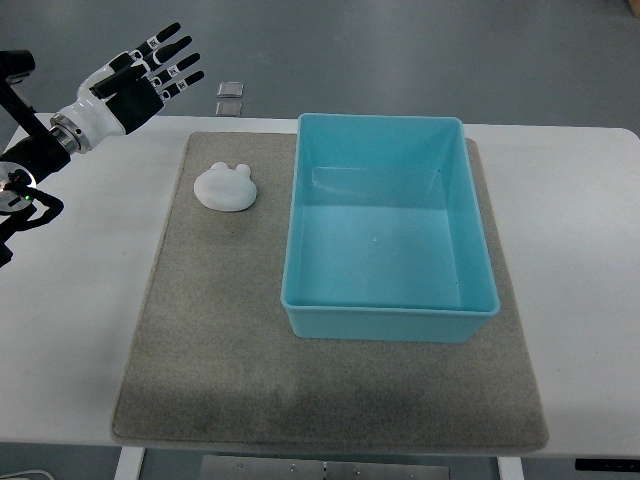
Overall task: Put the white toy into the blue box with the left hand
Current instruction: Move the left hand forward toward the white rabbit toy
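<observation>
A white toy (226,186) with two small ears lies on the grey mat (210,330), just left of the blue box (389,310). The box is a light blue rectangular tub, open at the top with nothing inside. My left hand (153,72) hovers at the upper left, beyond the table's far edge and up-left of the toy, its black and white fingers spread and holding nothing. The right arm does not show.
The mat lies on a white table (580,250). Two small square plates (230,97) sit on the floor past the table's far edge. Bare mat stretches in front of the box and the toy.
</observation>
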Action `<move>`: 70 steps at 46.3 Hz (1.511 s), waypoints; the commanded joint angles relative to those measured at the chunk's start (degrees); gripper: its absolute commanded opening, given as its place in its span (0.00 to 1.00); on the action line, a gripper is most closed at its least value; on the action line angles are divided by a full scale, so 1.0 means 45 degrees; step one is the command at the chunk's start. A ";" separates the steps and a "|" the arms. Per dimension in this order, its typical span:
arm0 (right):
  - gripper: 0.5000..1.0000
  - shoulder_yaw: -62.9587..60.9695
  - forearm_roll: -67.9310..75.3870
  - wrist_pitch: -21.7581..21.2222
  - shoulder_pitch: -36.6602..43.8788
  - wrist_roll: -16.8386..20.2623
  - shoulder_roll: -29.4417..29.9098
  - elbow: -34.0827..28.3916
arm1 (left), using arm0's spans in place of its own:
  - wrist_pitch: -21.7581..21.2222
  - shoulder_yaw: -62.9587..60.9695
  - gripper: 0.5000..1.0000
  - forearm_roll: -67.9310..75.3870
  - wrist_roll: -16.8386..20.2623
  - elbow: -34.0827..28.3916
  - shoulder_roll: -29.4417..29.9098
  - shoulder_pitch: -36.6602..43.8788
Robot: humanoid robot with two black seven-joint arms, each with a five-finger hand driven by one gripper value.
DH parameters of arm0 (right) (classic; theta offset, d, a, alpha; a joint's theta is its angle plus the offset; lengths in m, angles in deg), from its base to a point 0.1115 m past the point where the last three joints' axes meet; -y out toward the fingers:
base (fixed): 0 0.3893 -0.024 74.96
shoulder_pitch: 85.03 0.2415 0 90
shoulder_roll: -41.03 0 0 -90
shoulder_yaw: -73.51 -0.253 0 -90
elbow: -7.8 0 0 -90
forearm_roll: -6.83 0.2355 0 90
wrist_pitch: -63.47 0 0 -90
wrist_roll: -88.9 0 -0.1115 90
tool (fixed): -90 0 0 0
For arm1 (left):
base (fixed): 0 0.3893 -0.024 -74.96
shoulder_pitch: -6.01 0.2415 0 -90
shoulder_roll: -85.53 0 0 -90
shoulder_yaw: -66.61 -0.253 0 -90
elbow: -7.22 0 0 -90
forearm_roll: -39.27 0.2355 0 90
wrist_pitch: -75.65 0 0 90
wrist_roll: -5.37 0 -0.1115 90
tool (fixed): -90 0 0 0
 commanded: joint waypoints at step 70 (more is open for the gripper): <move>0.87 0.0001 0.0000 0.0000 0.0000 0.0000 0.0000 0.0000 | 0.0000 -0.0135 1.00 1.0743 0.3436 0.1081 0.1521 -0.0780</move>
